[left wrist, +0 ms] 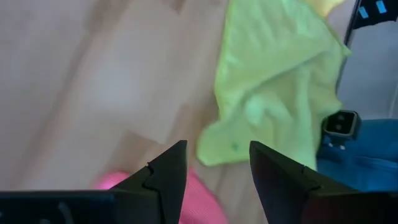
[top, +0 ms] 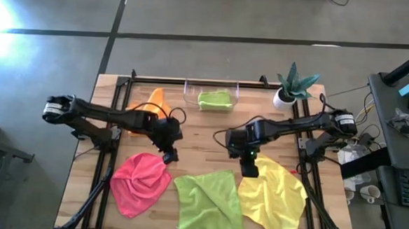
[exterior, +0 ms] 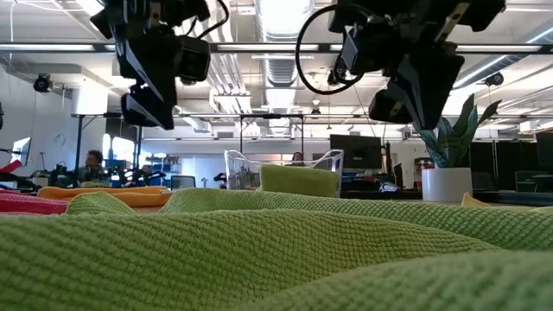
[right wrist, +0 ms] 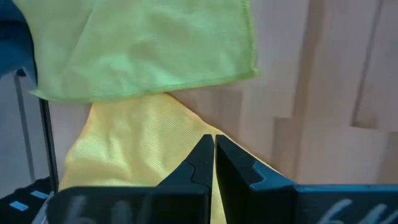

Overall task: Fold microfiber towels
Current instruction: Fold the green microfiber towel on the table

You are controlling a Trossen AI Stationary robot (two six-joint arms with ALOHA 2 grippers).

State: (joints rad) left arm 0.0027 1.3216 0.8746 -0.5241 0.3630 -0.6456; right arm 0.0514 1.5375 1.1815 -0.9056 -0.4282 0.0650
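Note:
Three microfiber towels lie spread along the table's near half: a pink one point(top: 139, 183) on the left, a lime green one point(top: 207, 202) in the middle and a yellow one point(top: 274, 195) on the right. An orange towel point(top: 149, 106) lies at the far left, partly under my left arm. A folded lime green towel point(top: 214, 99) sits in the clear bin point(top: 189, 93). My left gripper point(left wrist: 217, 155) hangs open above the pink towel's far edge point(top: 169, 155). My right gripper point(right wrist: 214, 142) hangs shut above the yellow towel's far left corner point(top: 249, 169). Both stay clear of the cloth in the low view.
A potted plant point(top: 290, 87) in a white pot stands at the far right corner. Black frame rails point(top: 109, 134) run along the table's left and right sides. Bare wood point(top: 203, 146) shows between the two grippers and the bin.

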